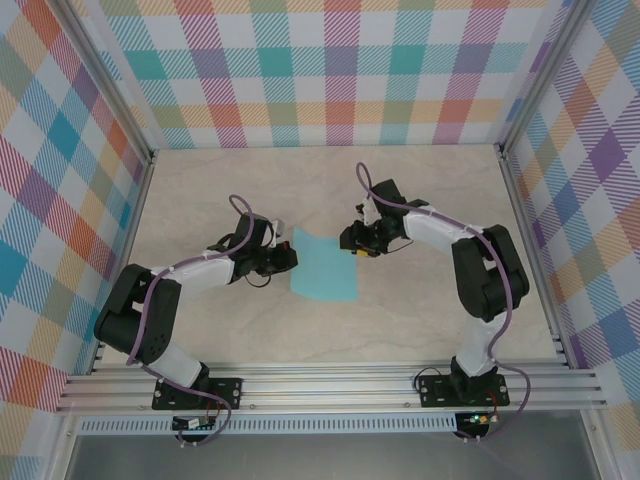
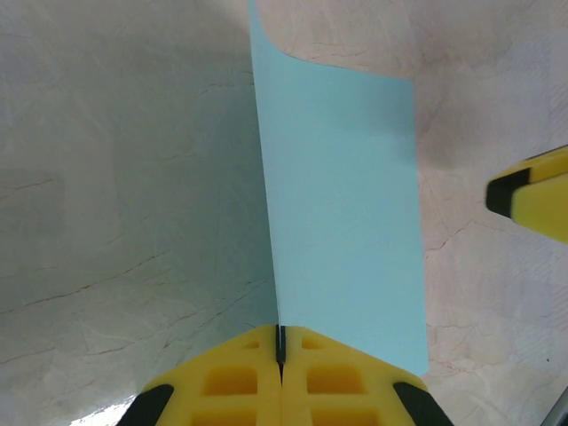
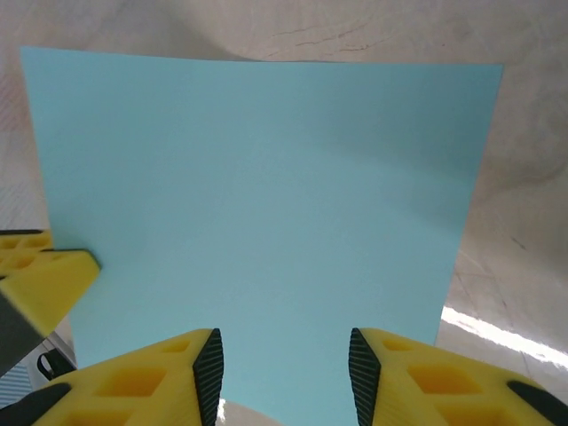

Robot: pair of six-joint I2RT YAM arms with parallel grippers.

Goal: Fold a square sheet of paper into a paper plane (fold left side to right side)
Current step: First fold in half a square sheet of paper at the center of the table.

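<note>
Lying mid-table (image 1: 200, 200) between the 2 grippers: the square sheet of paper (image 1: 322, 268), light turquoise, flat over most of its area, no crease visible yet. Left edge lifted off the surface and pinched in the left gripper (image 2: 280, 344), clamped tight on it. From the left wrist view, rising out of that pinch as a thin upright curl before bending over to the flat part. Right edge close under the right gripper (image 3: 284, 346), fingers (image 3: 206, 368) parted with the paper's near edge lying in the gap, apparently not pinched.

Risks, by judgement from here:
- Dragging the whole sheet sideways instead of rolling the left half over, with no visible hold on the right side.
- Landing the lifted edge skewed against the right edge, giving an off-square centre fold.
- Crumpling or tearing at the pinch, thin paper being carried from just 1 spot.
- Knocking 1 gripper into the other, given how near they sit over the sheet.

Left arm (image 1: 190, 270) reaching forward from its base, then inward across the table, wrist turned toward the sheet's left side. Right arm (image 1: 440, 230) standing farther forward, forearm swung inward, wrist angled down at the sheet's far right corner.
</note>
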